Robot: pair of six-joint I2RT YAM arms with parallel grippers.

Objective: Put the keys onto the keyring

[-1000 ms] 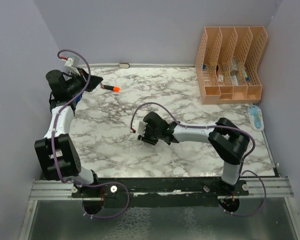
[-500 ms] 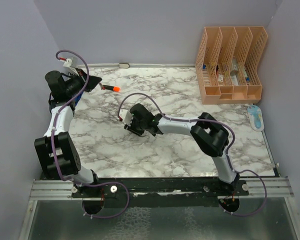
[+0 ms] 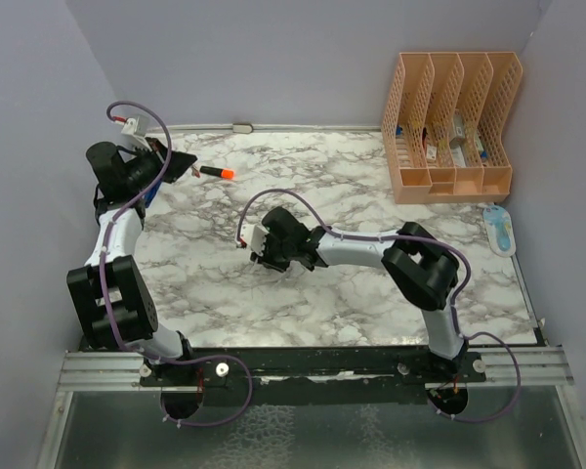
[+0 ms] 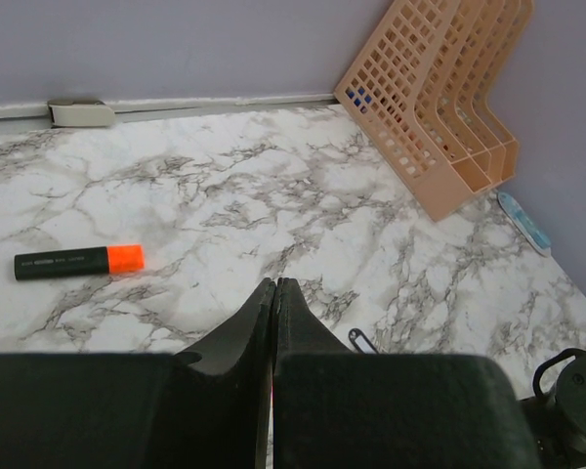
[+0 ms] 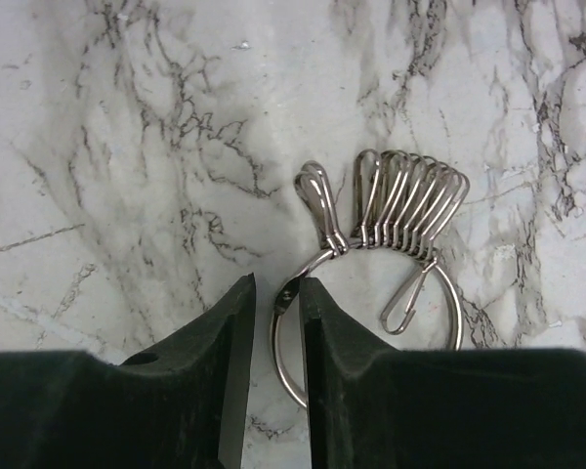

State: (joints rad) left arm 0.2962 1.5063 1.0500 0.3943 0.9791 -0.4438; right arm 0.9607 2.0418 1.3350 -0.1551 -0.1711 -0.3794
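Right gripper [image 5: 276, 293] swept left across desk, then eased back. Stopped near desk centre, fingers narrowly spread astride keyring [image 5: 391, 239] wire, not yet pinching. Ring pickup looked imminent. Left gripper [image 4: 273, 288] stayed pressed together near far-left corner.
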